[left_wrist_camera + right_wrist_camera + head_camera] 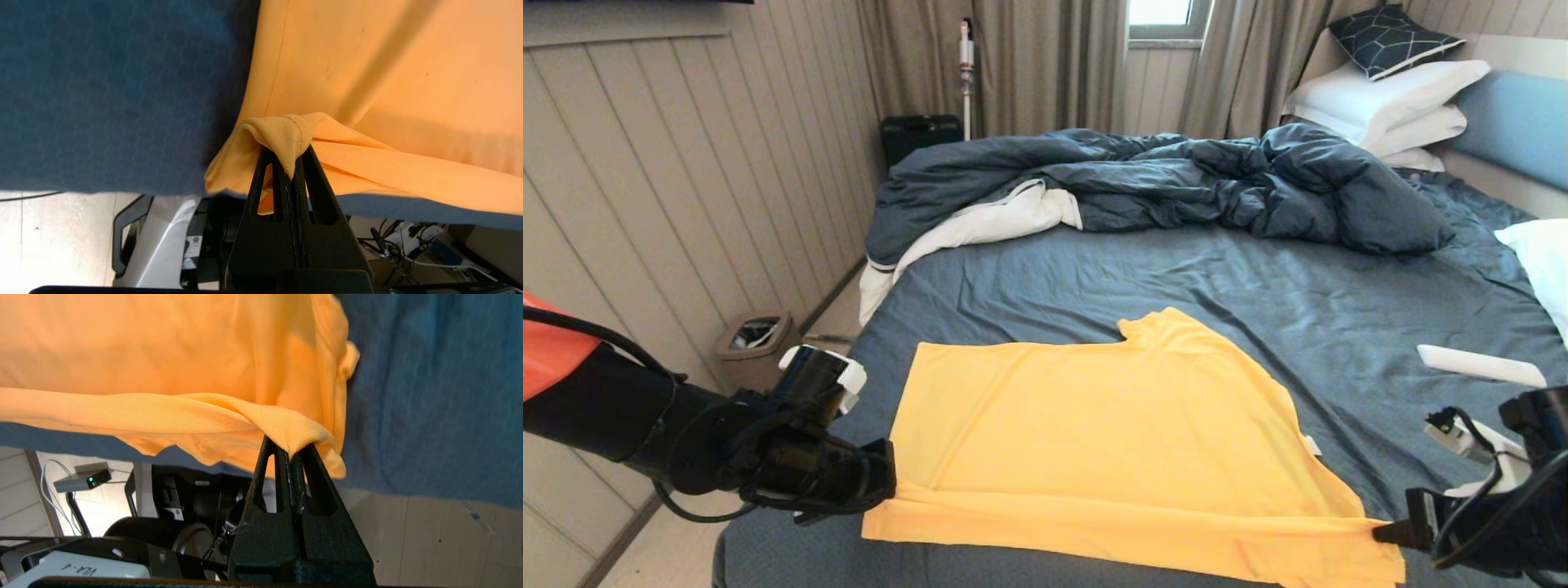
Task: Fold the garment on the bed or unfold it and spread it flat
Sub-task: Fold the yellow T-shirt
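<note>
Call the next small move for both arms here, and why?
Probably lift both pincers together and carry the near edge away toward the far side. The left pincer and right pincer are each shut on a near corner of the yellow T-shirt, which lies mostly flat on the bed, so a fold looks set up.

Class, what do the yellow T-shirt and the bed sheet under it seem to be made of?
T-shirt: thin knit, probably cotton jersey, matte; fine ribs show where the fingers pinch it.
Bed sheet: woven cloth, likely cotton, matte, finely wrinkled.
</note>
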Robot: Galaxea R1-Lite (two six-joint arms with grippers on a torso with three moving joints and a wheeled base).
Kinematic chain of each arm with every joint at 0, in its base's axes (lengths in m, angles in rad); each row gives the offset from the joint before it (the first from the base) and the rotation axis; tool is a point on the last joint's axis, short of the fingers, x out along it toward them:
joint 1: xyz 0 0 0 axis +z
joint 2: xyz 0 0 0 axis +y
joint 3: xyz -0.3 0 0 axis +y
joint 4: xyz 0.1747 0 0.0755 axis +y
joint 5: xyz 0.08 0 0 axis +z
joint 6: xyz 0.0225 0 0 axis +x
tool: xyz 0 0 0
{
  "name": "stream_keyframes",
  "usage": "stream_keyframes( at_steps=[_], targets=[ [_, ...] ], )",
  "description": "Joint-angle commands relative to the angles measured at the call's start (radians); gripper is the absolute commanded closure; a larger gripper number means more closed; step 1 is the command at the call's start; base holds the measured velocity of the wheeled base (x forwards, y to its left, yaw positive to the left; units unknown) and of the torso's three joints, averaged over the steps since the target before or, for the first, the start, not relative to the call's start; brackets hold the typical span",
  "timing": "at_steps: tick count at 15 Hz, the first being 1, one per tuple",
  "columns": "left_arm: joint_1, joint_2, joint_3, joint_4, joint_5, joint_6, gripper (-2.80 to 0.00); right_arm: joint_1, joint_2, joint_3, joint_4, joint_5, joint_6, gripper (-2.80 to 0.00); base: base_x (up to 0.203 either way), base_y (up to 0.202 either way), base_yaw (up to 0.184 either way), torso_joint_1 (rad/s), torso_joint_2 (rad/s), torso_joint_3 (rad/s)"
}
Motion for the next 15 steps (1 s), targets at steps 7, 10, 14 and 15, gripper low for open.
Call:
stream_keyframes(
  at_steps=[7, 10, 14, 15],
  targets=[
    [0.008, 0.070, -0.039, -0.003, -0.001, -0.006, 0.00, 0.019, 0.079, -0.078, 0.004, 0.001, 0.005, 0.00, 0.000, 0.000, 0.000, 0.000, 0.00, 0.000],
    [0.027, 0.086, -0.055, -0.003, -0.001, -0.005, 0.00, 0.026, 0.110, -0.107, 0.005, 0.001, 0.006, 0.00, 0.000, 0.000, 0.000, 0.000, 0.00, 0.000],
    [0.038, 0.107, -0.066, -0.003, -0.004, -0.003, 0.00, 0.041, 0.142, -0.134, 0.004, -0.001, 0.005, 0.00, 0.000, 0.000, 0.000, 0.000, 0.00, 0.000],
    [0.038, 0.108, -0.076, -0.002, -0.007, -0.003, 0.00, 0.048, 0.148, -0.141, 0.004, -0.001, 0.006, 0.00, 0.000, 0.000, 0.000, 0.000, 0.00, 0.000]
  ],
)
